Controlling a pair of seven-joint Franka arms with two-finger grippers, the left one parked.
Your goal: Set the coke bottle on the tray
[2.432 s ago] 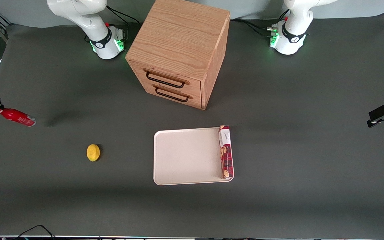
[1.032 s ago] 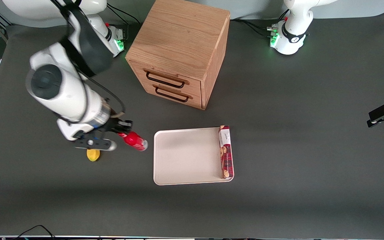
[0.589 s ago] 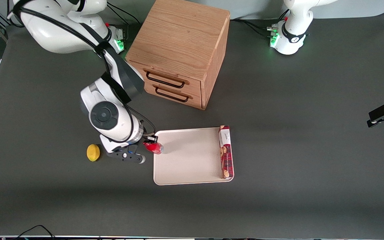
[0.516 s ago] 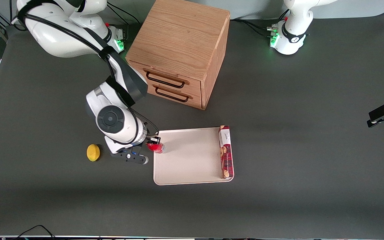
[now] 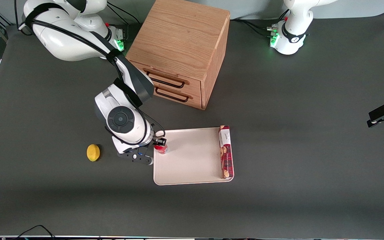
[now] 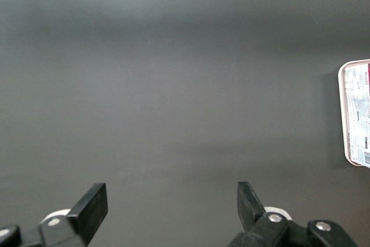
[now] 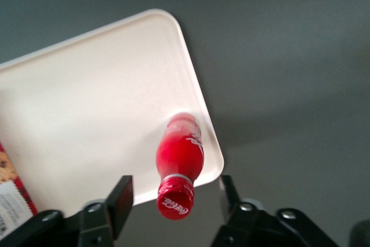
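On the tabletop [image 5: 295, 150]: one coke bottle [image 5: 161, 148], one tray [image 5: 188, 156], one biscuit box [image 5: 226, 152], one lemon [image 5: 93, 152], one wooden cabinet [image 5: 182, 50] with two drawers, one end effector [image 5: 158, 144] over the tray edge.

Bottle: small shiny red coke bottle [image 7: 180, 157] with red cap and white letters, standing up on the tray's edge nearest the working arm.
Tray: flat cream-white tray [image 5: 188, 160] with rounded corners, lying on the table.
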